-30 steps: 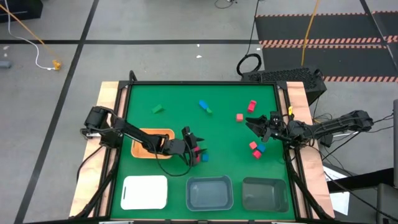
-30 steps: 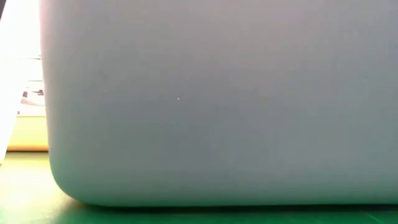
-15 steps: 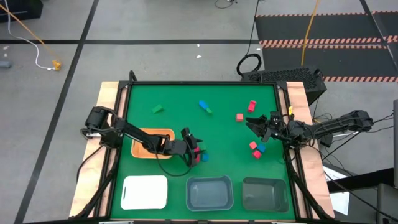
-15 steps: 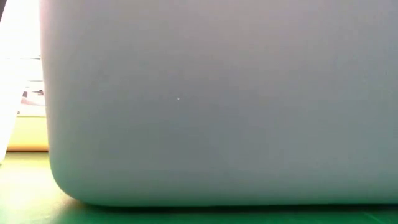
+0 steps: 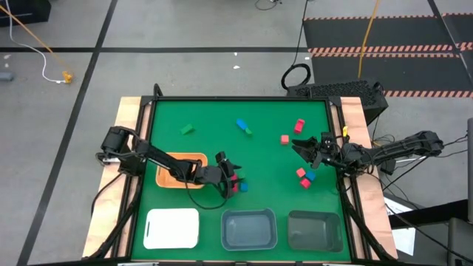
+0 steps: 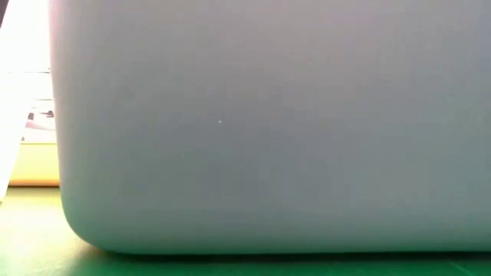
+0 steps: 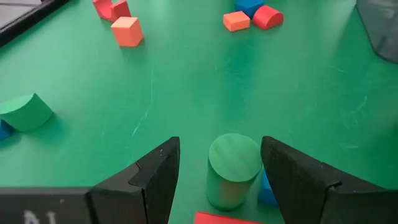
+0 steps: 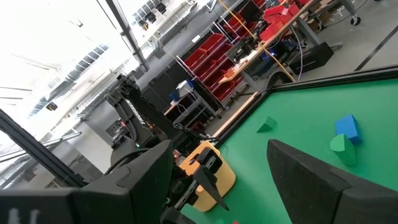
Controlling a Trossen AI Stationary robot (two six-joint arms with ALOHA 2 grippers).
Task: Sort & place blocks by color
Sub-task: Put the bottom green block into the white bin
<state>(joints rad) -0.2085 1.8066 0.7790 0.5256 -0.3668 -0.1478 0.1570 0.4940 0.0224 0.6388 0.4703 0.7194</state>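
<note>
The blocks are small foam pieces in red, blue and green, scattered on the green table [image 5: 199,111]: a green wedge [image 5: 186,129] toward the far left, a blue block [image 5: 241,124] with a green bit beside it near the middle far side, and red blocks [image 5: 298,126] toward the right. A green cylinder [image 7: 232,168] stands upright between the fingers of the left gripper [image 5: 231,179], whose jaws sit apart on either side of it without clearly touching; a blue block [image 7: 266,190] is just beside it and a red piece [image 7: 227,218] is cut off at the picture's edge. The right gripper [image 5: 304,148] hovers near the right edge with its fingers spread wide, holding nothing, close to a red and blue cluster [image 5: 304,177]. The low view is almost wholly blocked by the wall of a grey tray [image 6: 261,123]. From above, the cluster under the left gripper is too small to sort out.
</note>
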